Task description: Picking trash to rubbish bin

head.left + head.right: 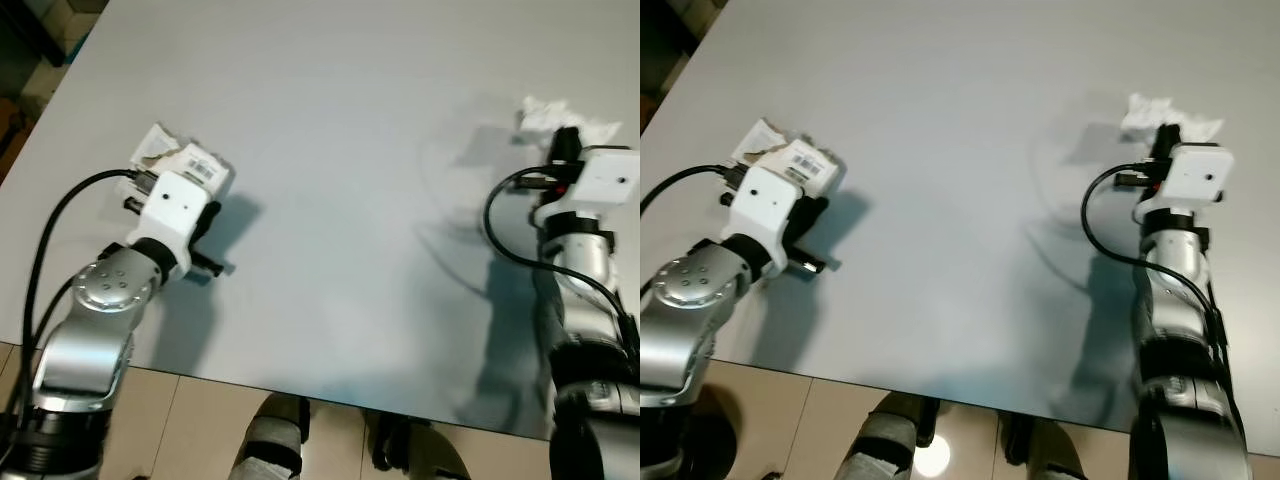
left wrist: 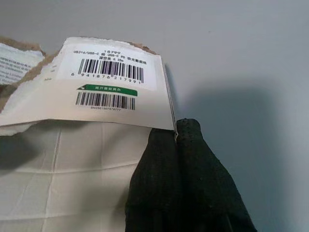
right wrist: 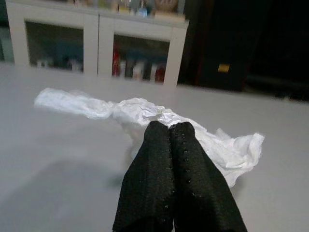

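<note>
White crumpled tissue (image 3: 145, 113) is held above the grey tabletop (image 1: 330, 150) in the closed right pincer (image 3: 170, 130); the left pincer (image 2: 178, 133) pinches the torn package (image 2: 96, 92).

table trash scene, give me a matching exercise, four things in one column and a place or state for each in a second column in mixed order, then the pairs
Things:
1. torn packet with barcode labels
2. crumpled white tissue
3. left gripper
4. grey table

Places or states:
A. held at the tips of the right gripper
B. pinching the edge of the packet
C. is under both pieces of trash
D. on the robot's left side of the table

Pairs: 1-D, 2-A, 3-B, 4-C
</note>
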Tool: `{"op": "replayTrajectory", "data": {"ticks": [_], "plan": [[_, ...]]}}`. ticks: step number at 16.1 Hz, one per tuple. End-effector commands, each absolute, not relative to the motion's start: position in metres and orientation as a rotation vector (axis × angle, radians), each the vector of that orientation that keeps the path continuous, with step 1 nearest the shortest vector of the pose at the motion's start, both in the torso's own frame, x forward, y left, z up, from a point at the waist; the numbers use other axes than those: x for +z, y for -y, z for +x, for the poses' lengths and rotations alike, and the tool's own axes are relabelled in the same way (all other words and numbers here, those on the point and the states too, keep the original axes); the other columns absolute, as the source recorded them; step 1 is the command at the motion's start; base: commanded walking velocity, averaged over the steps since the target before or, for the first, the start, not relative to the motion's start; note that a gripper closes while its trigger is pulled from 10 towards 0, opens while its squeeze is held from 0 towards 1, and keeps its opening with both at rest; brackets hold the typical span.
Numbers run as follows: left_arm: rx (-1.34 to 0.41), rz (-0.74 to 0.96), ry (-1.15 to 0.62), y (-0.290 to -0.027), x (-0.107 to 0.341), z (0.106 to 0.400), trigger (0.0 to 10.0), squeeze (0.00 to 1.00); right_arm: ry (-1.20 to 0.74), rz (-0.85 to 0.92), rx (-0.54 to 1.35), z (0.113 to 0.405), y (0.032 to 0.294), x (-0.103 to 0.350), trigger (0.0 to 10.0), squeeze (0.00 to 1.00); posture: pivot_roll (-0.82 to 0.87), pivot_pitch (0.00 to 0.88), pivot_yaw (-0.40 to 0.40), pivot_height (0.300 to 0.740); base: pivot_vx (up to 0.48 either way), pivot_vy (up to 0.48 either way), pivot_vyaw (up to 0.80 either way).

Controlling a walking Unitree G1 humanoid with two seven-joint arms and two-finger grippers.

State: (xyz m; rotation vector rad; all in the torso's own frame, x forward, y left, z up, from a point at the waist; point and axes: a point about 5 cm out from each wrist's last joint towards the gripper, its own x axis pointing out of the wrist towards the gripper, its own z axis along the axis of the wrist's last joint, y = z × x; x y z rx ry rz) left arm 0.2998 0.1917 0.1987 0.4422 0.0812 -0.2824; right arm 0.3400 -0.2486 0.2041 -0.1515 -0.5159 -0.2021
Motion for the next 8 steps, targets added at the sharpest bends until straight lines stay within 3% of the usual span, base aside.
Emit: {"op": "replayTrajectory", "data": {"ticks": [1,8], "plan": [[-0.287,0.431,-0.107,-0.188,0.189,0.302,0.0,0.0,0.534,-0.169,-0.218,0.33,0.247,0.207,0.0,0.0,0.52,0.295,0.072,0.74,0.0,0.0,0.0],[-0.307,0.301,0.065,-0.139,0.193,0.327,0.0,0.0,0.565,-0.249,-0.174,0.277,0.231,0.228,0.0,0.0,0.32,0.177,0.005,0.74,0.0,0.0,0.0]]}}
